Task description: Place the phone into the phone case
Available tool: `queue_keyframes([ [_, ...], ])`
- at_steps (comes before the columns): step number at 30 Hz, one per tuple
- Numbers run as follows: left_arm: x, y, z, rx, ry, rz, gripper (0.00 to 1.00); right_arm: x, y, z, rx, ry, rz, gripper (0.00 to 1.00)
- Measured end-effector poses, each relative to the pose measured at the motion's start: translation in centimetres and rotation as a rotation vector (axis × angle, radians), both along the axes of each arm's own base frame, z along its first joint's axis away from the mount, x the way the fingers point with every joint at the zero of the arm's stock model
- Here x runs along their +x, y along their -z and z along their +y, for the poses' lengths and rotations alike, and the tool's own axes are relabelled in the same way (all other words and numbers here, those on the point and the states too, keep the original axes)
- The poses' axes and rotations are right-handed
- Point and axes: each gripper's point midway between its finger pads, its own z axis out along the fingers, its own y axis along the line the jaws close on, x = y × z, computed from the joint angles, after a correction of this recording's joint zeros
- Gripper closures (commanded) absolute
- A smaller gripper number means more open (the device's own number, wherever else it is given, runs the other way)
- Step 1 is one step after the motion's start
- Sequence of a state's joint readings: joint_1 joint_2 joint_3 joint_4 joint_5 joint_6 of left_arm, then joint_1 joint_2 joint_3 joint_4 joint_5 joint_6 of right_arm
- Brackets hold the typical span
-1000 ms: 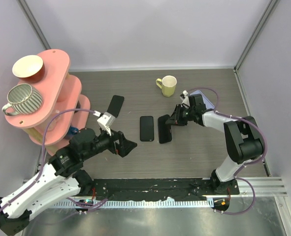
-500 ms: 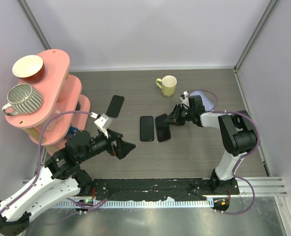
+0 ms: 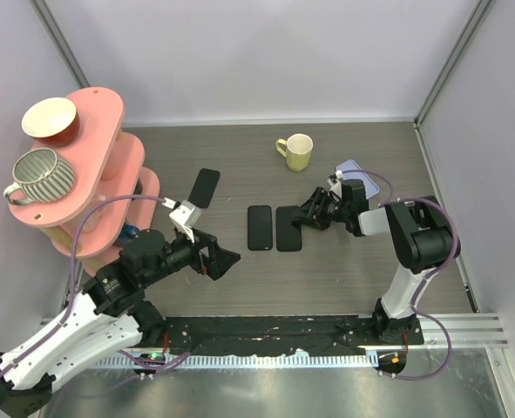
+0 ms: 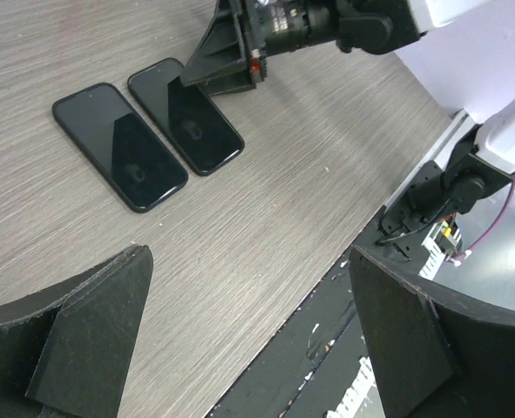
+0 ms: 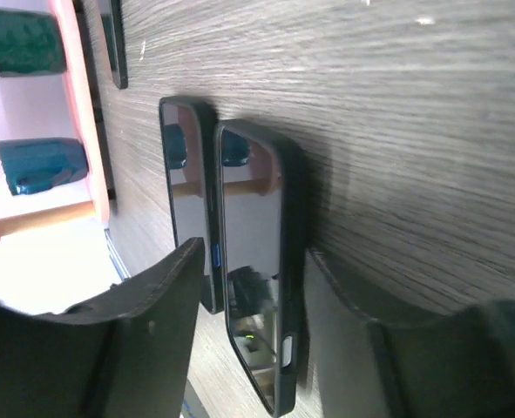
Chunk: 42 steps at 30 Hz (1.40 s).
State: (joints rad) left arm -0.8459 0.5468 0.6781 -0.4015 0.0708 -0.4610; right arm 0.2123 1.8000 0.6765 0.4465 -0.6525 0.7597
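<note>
phone (image 3: 288,233) light, stiff, slick glass: pinch the long edges, not the face. right gripper (image 3: 305,218) fingers apart at its edge; left gripper (image 3: 225,259) spread wide, empty.

Top view looks steeply down from over the near edge, taking in the whole worktop (image 3: 353,270). Left wrist view looks obliquely down from mid-distance; right wrist view skims the surface, very near. All three share the left slab (image 3: 259,227) and right slab (image 3: 289,228).
</note>
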Motion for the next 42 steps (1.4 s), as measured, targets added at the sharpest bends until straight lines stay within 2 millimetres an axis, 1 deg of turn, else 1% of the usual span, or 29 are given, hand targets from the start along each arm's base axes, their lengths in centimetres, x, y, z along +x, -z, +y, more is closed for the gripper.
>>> queue_keyframes([
  [1,0.1,0.2,0.0,0.007,-0.004,0.003,0.0,0.1,-0.2,0.0,0.006,0.004,0.0,0.36],
  [2,0.3,0.4,0.0,0.017,-0.011,0.008,0.0,0.2,-0.6,0.0,0.011,0.001,-0.013,0.27],
  [6,1.8,1.7,0.3,0.111,-0.071,0.036,0.0,0.2,-1.8,-0.4,-0.012,0.013,-0.033,0.24],
  [11,5.0,1.3,0.7,0.241,-0.19,0.03,0.02,-0.1,-3.0,-2.1,-0.109,0.071,-0.037,0.24],
  [14,6.7,1.3,1.0,0.321,-0.246,0.021,0.02,1.0,-4.1,-4.4,-0.237,0.144,-0.084,0.24],
  [17,7.6,1.9,1.2,0.395,-0.263,0.004,0.0,3.5,-5.5,-7.9,-0.428,0.262,-0.159,0.23],
  [21,7.7,2.4,1.4,0.431,-0.241,-0.026,0.0,7.1,-7.4,-12.6,-0.642,0.381,-0.212,0.22],
  [22,7.6,2.4,1.3,0.425,-0.232,-0.033,0.0,8.2,-7.8,-13.8,-0.688,0.404,-0.216,0.22],
  [24,7.2,2.7,1.4,0.413,-0.212,-0.048,0.0,10.3,-7.9,-16.0,-0.762,0.436,-0.205,0.23],
  [26,6.7,3.1,1.7,0.404,-0.197,-0.055,0.0,12.0,-7.4,-17.9,-0.822,0.445,-0.186,0.23],
  [27,6.4,3.2,1.8,0.398,-0.19,-0.057,0.0,12.5,-6.8,-18.6,-0.848,0.438,-0.171,0.23],
  [29,6.1,3.0,1.9,0.382,-0.183,-0.065,0.0,13.2,-5.7,-19.8,-0.891,0.406,-0.142,0.24],
  [31,5.9,2.5,1.9,0.364,-0.182,-0.077,0.0,13.5,-4.4,-20.5,-0.917,0.363,-0.108,0.24],
  [33,5.9,2.0,1.9,0.343,-0.182,-0.089,0.0,13.7,-2.9,-20.6,-0.922,0.302,-0.085,0.24],
  [36,5.9,1.7,1.7,0.33,-0.178,-0.094,0.0,12.9,-0.6,-20.0,-0.909,0.199,-0.044,0.25],
  [38,5.8,1.8,1.7,0.33,-0.176,-0.092,0.0,12.5,0.3,-19.8,-0.911,0.148,-0.024,0.27],
  [39,5.8,1.8,1.6,0.329,-0.172,-0.092,0.0,12.8,0.1,-19.7,-0.907,0.138,-0.031,0.28],
  [40,5.8,1.8,1.6,0.328,-0.17,-0.091,0.0,13.1,-0.1,-19.3,-0.892,0.123,-0.045,0.34],
  [42,5.7,1.8,1.5,0.326,-0.163,-0.09,0.0,13.3,-0.1,-18.9,-0.874,0.101,-0.055,0.42],
])
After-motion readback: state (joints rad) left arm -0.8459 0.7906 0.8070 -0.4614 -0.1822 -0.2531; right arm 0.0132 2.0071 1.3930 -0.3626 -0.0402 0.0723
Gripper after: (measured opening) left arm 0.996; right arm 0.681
